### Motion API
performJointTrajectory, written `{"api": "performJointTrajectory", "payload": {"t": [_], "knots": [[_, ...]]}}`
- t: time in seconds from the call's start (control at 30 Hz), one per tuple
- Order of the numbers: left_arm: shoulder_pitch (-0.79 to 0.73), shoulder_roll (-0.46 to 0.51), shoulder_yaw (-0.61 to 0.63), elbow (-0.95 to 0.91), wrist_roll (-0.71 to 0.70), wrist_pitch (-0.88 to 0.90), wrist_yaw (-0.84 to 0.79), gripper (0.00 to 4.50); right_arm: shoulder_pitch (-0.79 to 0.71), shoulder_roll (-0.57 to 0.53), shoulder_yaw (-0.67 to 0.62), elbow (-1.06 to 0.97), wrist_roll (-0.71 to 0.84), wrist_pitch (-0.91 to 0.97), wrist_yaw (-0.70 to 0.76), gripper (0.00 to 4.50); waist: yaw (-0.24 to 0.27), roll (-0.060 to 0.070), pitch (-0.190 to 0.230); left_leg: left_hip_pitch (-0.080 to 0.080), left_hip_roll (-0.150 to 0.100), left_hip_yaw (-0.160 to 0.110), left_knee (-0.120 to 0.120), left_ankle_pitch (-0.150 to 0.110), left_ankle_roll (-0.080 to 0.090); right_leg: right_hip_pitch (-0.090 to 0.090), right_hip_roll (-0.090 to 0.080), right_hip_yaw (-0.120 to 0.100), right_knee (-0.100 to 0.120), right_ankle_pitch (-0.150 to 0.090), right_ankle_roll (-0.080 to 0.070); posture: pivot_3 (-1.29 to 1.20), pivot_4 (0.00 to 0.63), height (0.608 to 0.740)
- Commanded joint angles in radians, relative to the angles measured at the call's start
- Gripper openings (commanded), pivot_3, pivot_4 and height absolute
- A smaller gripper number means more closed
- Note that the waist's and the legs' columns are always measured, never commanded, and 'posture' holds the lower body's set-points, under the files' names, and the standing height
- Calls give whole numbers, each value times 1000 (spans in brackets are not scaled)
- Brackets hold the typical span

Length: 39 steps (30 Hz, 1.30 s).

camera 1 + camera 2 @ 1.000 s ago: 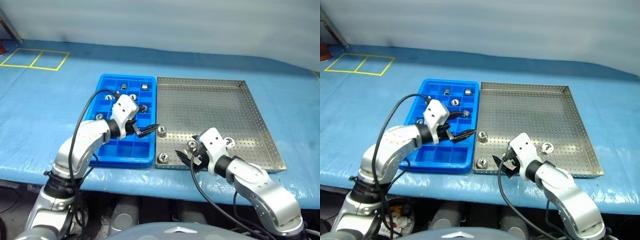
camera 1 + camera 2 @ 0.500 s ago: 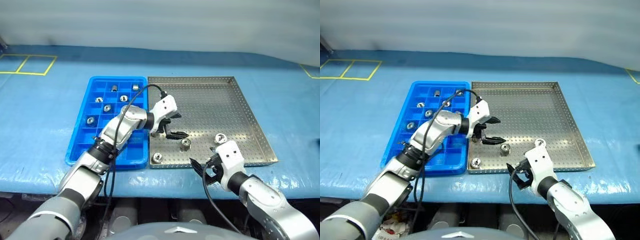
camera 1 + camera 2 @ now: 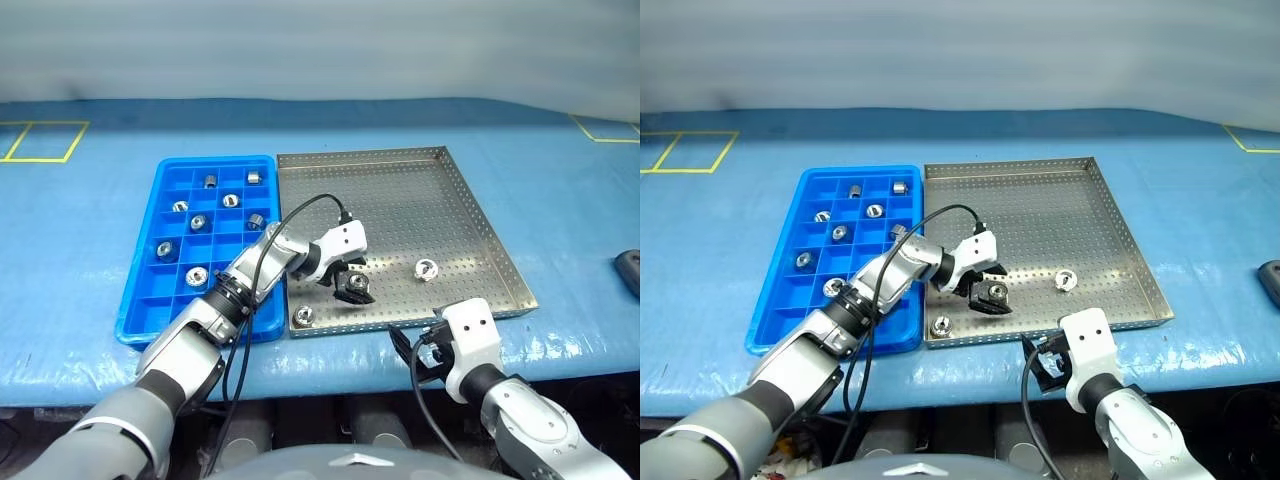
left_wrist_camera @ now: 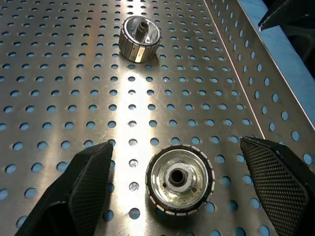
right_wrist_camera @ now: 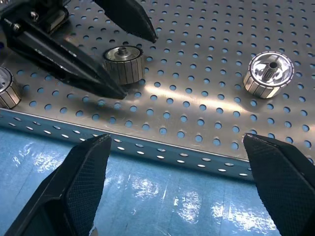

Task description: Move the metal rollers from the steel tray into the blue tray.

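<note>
The steel tray [image 3: 470, 215] lies right of the blue tray [image 3: 140, 300], which holds several metal rollers [image 3: 197, 275] in its compartments. My left gripper [image 3: 351, 292] reaches into the steel tray's near part. It is open, with a finger [image 4: 83, 189] on each side of an upright roller [image 4: 179, 178] and a gap on both sides. A second roller [image 3: 426, 269] lies further right and a third [image 3: 304, 316] sits at the near left corner. My right gripper [image 3: 420, 352] hangs open and empty just outside the tray's near rim [image 5: 147, 147].
A blue cloth [image 3: 90, 150] covers the table all around both trays. A dark object [image 3: 630, 270] lies at the far right edge. Yellow tape lines [image 3: 40, 140] mark the far left corner.
My left arm swung from over the blue tray into the steel tray and lowered around a roller. My right gripper drew back off the tray to in front of its rim. The camera shifted.
</note>
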Motion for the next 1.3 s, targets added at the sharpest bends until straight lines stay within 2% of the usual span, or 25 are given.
{"api": "performJointTrajectory", "payload": {"t": [0.03, 0.2, 0.23, 0.33, 0.57, 0.83, 1.1, 1.3], "knots": [[-5, 0, -1, -34, 15, -15, -26, 3631, -13, 7, 3, -43, -3, -9, -7, 4500, 0, 0, 0, 0, 0, 0, 0, 0, 0, 0, 0, 0, 0, 0, 0, -148, 150, 740], [26, 22, -10, -82, 26, 1, -49, 1899, -55, 1, 11, -25, -1, -2, 5, 4500, -1, 0, 0, 0, 0, 0, 0, 0, 0, 0, 0, 0, 0, 0, 0, -101, 150, 740], [35, 26, -10, -94, 29, 7, -50, 1678, -64, -1, 14, -21, 0, -1, 8, 4500, 0, 0, 0, 0, 0, 0, 0, 0, 0, 0, 0, 0, 0, 0, 0, -85, 150, 740], [54, 30, 0, -121, 34, 21, -44, 1670, -84, -5, 21, -11, 1, 3, 15, 4500, 5, 0, 0, 0, 0, 0, 0, 0, 0, 0, 0, 0, 0, 0, 0, -71, 150, 740], [104, 15, 177, -313, -61, 128, 83, 1670, -202, -33, 53, 37, 12, 27, 56, 4500, 17, 0, 0, 0, 0, 0, 1, 0, 0, 1, 0, 0, 1, 0, 1, 19, 150, 740], [260, 114, 385, -727, -134, 278, 266, 1670, -425, -96, 142, 151, 25, 32, 169, 4500, 38, 0, 0, 1, -1, -1, 0, 0, 0, 1, 2, 0, 1, 1, 1, 170, 150, 740], [534, 267, 588, -1060, -138, 368, 422, 1670, -668, -74, 309, 341, 1, -38, 287, 4500, 110, -1, 1, 2, -1, -3, -1, 0, 0, 2, 2, -2, 1, 0, 0, 351, 150, 740], [721, 297, 680, -1212, -130, 457, 538, 1670, -762, -51, 390, 433, -9, -97, 363, 4500, 185, -1, 1, 0, -1, -3, -1, 0, 0, 2, 0, -3, -1, 0, 0, 478, 150, 740]]}}
